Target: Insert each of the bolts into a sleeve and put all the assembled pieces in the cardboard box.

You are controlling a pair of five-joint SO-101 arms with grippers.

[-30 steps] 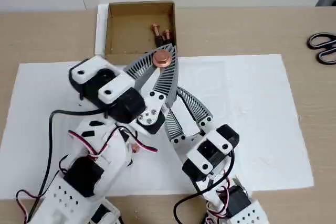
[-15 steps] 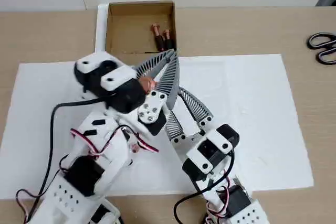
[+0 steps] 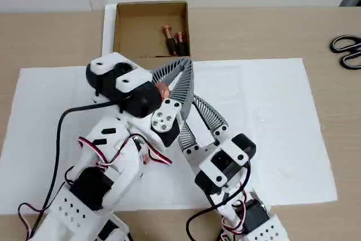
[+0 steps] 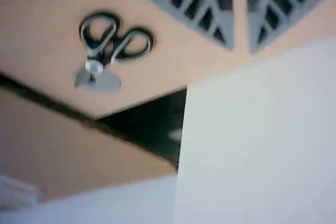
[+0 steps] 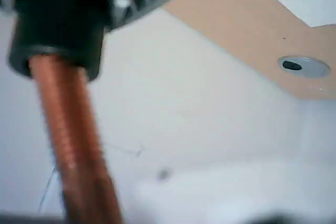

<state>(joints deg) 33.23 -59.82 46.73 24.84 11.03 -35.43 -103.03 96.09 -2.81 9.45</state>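
Copper-coloured and finely threaded along its whole visible shank, a bolt (image 5: 73, 145) stands close to the right wrist camera, its upper part seated in a black sleeve (image 5: 55, 24) that is clearly wider than the shank. Bolt and sleeve share one straight long axis. The head end points away from the sleeve and runs out of frame, so the head is not seen.

From overhead, a small round copper end (image 3: 162, 90) faces the camera. It sits between the two grey ribbed fingers of the right gripper (image 3: 184, 63), near their root and beside the black wrist housing. Seen almost end-on there, the piece does not show how its axis lies against the table.

The left gripper's fingertips (image 4: 215, 19) are drawn almost together, with only a thin slit between them and nothing in that slit.

The left gripper (image 3: 189, 114) lies just below and partly under the right one, and its ribbed fingers can be made out.

Both grippers hang over a white sheet (image 3: 271, 117) on the wooden table (image 3: 56, 32), just short of the open cardboard box (image 3: 138, 32). Two assembled pieces (image 3: 174, 39) lie side by side against the box's right wall, copper heads toward the far side. Black scissors (image 3: 347, 52) rest well apart at the table's right edge.
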